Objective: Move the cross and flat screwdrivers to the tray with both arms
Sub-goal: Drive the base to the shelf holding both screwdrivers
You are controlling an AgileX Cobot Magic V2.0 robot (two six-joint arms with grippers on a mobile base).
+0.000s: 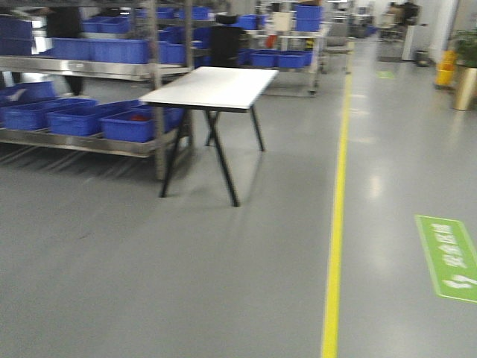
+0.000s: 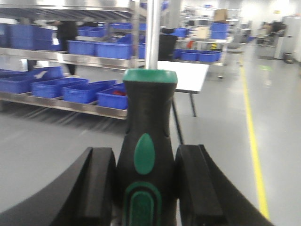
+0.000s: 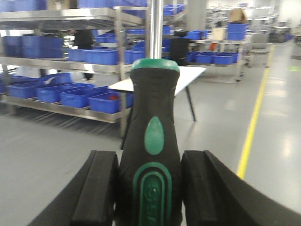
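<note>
Facing a white table point(image 1: 216, 88), end effectors point(image 2: 146, 188) point(image 3: 150, 188) grip screwdrivers point(image 2: 148, 117) point(image 3: 155, 103)

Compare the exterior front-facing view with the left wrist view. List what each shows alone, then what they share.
Only the front view: the green floor sign and a gold planter at the right; no arm or tool appears. Only the left wrist view: the left gripper shut on a screwdriver by its black-and-green handle, steel shaft pointing up. Both: the white table, the blue bins on metal shelving, and the yellow floor line.
</note>
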